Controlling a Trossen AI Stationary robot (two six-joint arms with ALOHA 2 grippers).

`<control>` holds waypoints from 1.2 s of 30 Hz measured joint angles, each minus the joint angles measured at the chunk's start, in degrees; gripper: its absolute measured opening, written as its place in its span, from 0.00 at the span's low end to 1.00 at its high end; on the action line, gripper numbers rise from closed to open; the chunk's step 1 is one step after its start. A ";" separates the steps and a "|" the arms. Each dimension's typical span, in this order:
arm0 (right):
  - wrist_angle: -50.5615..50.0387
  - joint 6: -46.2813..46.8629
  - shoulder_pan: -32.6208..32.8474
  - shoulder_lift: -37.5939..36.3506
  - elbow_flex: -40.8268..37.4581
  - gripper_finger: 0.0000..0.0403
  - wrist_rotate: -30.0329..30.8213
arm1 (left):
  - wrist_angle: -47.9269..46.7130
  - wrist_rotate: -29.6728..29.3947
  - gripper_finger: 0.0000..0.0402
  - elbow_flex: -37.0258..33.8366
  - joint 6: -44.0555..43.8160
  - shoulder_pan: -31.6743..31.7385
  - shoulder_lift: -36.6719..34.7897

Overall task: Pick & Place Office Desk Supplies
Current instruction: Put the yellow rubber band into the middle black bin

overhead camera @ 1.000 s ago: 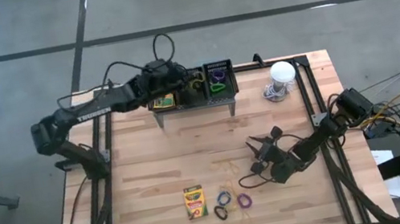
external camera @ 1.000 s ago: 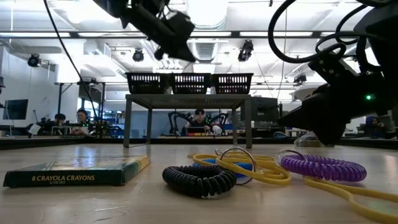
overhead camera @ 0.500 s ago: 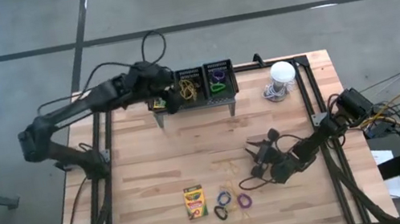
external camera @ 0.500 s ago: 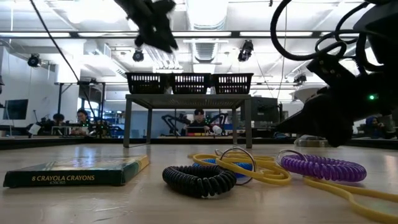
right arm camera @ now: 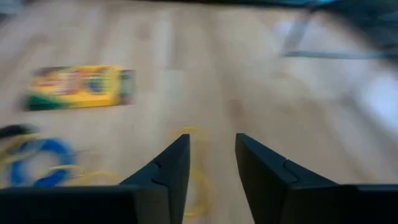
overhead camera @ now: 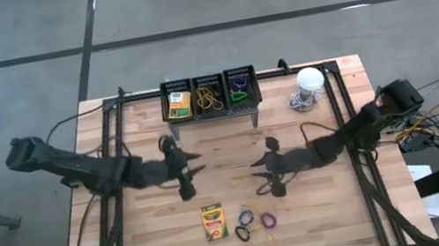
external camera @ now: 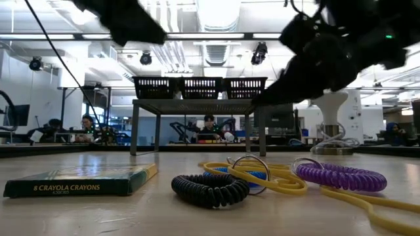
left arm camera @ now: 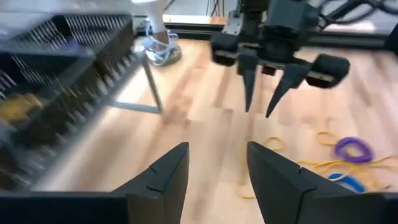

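A yellow-and-green crayon box (overhead camera: 214, 221) lies flat on the table's near middle. Beside it are black (overhead camera: 242, 233), blue (overhead camera: 246, 220) and purple (overhead camera: 269, 219) elastic loops and yellow rubber bands (overhead camera: 256, 206). Another crayon box (overhead camera: 179, 103) lies in the left basket of the grey stand (overhead camera: 212, 113). My left gripper (overhead camera: 196, 170) hovers open over mid-table, left of centre, holding nothing. My right gripper (overhead camera: 260, 177) faces it from the right, open and holding nothing, above a rubber band (right arm camera: 189, 155). The left wrist view shows the right gripper (left arm camera: 261, 102) with spread fingers.
The stand's middle basket holds yellow bands (overhead camera: 208, 98), and its right basket holds green and purple loops (overhead camera: 238, 91). A white dome-shaped object (overhead camera: 309, 81) stands at the far right. Bare wood (overhead camera: 225, 153) lies between the two grippers. People sit in the room beyond the table.
My left gripper has swung from the stand's middle basket toward the table's near side and down to mid-table; a crayon box stays in the left basket. My right gripper has risen, tipped toward level and moved a little toward the table's left.
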 joint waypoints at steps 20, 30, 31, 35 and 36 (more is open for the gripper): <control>-12.61 2.77 -4.68 17.63 13.55 0.58 -12.60 | 33.31 -5.87 0.41 -33.50 -29.41 -7.85 -0.39; -19.51 3.31 -5.48 18.33 14.19 0.31 -12.56 | 34.65 -8.34 0.41 -33.32 -27.21 -7.84 -0.20; -20.13 3.61 -5.48 18.21 14.07 0.27 -12.54 | 34.67 -8.68 0.41 -33.32 -27.08 -7.83 -0.20; -21.10 4.87 -5.57 16.53 13.85 0.11 -13.06 | 34.54 -9.51 0.41 -33.32 -26.61 -7.83 -0.19; -21.46 4.85 -5.59 15.64 13.85 0.08 -13.58 | 34.53 -9.51 0.41 -33.32 -26.61 -7.83 -0.19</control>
